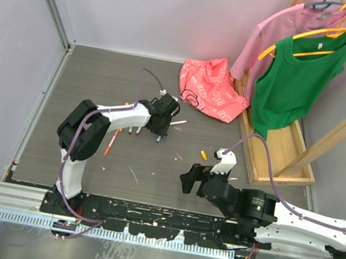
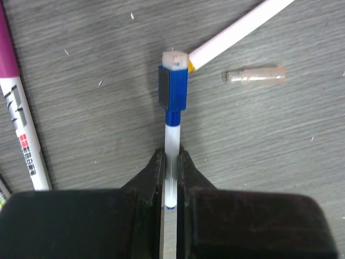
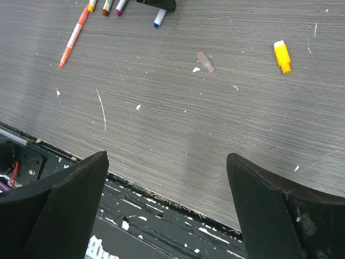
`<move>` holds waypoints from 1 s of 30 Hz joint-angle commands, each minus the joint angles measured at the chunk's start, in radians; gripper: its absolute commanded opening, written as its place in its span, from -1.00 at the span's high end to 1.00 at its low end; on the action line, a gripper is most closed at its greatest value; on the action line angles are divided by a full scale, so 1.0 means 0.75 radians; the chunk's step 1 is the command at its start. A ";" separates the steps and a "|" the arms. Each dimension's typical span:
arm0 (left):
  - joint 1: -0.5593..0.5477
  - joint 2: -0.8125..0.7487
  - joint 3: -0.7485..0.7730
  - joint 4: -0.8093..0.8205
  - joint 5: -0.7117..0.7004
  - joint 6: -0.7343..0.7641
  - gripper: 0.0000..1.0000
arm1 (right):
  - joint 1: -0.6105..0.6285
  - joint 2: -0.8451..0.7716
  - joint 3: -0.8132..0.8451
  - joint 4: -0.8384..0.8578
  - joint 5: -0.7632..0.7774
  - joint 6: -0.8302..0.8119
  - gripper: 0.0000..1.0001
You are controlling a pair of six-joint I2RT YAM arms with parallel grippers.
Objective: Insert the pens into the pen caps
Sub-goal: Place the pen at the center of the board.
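While left hand [image 2: 171, 157] pinches blue-capped pen [image 2: 171, 137], right hand [image 3: 167, 162] gapes

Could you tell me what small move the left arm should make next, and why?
Probably open the left gripper and release the blue pen: its blue cap already looks fully seated. That would free the arm for the yellow-tipped pen lying right beside it, whose likely match, the yellow cap, lies loose near the open right gripper.
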 commanded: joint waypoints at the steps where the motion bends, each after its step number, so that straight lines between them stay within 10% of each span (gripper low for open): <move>1: 0.006 0.023 0.053 -0.011 -0.050 -0.032 1.00 | -0.001 -0.032 0.008 -0.028 0.051 0.058 -0.91; 9: 0.006 0.037 0.046 -0.021 -0.053 -0.046 0.50 | -0.001 -0.029 0.009 -0.036 0.047 0.060 -0.91; 30: 0.007 -0.483 -0.074 -0.022 -0.009 0.089 0.29 | -0.001 0.006 0.016 -0.036 0.051 0.055 -0.90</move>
